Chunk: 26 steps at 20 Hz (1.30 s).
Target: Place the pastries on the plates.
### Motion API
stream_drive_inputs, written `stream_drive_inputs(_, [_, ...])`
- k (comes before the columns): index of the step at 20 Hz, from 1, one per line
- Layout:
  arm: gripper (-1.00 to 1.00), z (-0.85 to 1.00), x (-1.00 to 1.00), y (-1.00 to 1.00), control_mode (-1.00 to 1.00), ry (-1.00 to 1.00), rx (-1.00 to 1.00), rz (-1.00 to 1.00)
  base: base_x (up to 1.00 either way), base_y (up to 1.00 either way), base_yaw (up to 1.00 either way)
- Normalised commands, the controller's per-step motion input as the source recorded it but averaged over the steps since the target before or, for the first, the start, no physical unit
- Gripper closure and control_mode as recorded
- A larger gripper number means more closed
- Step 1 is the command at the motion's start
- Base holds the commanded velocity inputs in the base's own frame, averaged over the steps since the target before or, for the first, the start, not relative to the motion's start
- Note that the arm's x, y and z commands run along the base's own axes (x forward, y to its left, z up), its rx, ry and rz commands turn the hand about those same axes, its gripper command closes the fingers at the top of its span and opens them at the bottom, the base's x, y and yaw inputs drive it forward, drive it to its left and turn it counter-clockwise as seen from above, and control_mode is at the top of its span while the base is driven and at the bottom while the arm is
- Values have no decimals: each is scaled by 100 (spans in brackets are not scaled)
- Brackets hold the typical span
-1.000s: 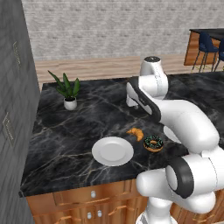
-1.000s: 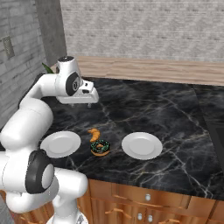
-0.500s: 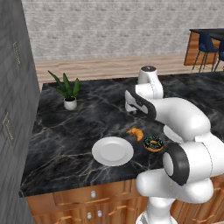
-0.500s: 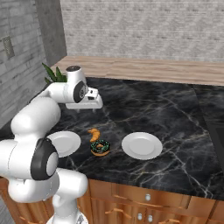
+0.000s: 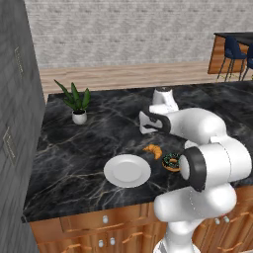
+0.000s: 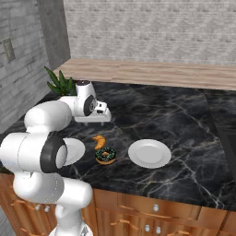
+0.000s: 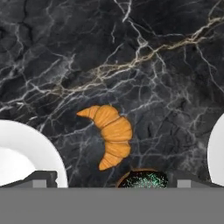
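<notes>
A: Where do the pastries lie?

B: Both rest on the black marble tabletop, between the two plates. The croissant sits bare on the stone, and the donut lies just beside it, nearer the front edge. In the hand view the croissant curves in the middle and the donut peeks up at the bottom edge.

A: And the plates?

B: The left plate lies near the croissant, with nothing on it. In the right base view the right plate lies on the far side of the donut, also bare, and the left plate is half hidden behind the arm's elbow. The hand view catches a rim at either side: the left plate and the right plate.

A: What of the pincer?

B: The pincer hangs above the tabletop behind the croissant, apart from both pastries and pointing down. It holds nothing, and its two tips stand wide apart in the hand view, so it is released.

A: Anything else on the tabletop?

B: A potted plant stands well apart at the back left.
</notes>
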Motion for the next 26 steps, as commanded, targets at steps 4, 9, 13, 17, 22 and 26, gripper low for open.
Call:
stream_drive_inputs(4, [-100,-54,5,-10,-100,0,0,0,0,0,0])
stream_drive_inputs(9, [-100,-59,16,-1,-100,0,0,0,0,0,0])
stream_drive_inputs(13, [-100,-55,12,0,-100,0,0,0,0,0,0])
stream_drive_inputs(17, [-100,-41,19,-4,-100,0,0,0,0,0,0])
stream_drive_inputs(22, [-100,-29,10,-1,-100,0,0,0,0,0,0])
stream_drive_inputs(26, [-100,-32,14,-1,-100,0,0,0,0,0,0])
